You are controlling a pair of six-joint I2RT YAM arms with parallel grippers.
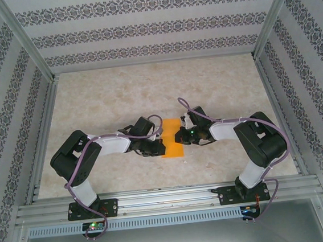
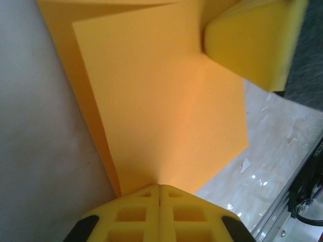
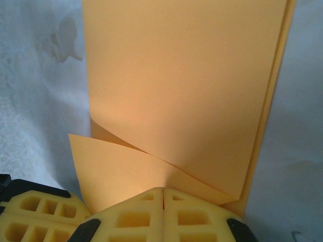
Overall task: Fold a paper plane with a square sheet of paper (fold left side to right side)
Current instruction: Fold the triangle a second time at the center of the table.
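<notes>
- Yellow jaws of the left gripper (image 2: 159,194) and right gripper (image 3: 163,194) are closed, each apparently pinching the orange paper (image 1: 173,145) by an edge.
- Paper lies around the middle of the tabletop (image 1: 147,94), already doubled over; later plane folds remain, I judge.

Top camera looks down; wrist cameras closely share the paper (image 2: 161,111)

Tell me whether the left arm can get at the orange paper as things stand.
Yes, it seems: the left tool is shut on the orange paper at its edge, with nothing in between.
</notes>
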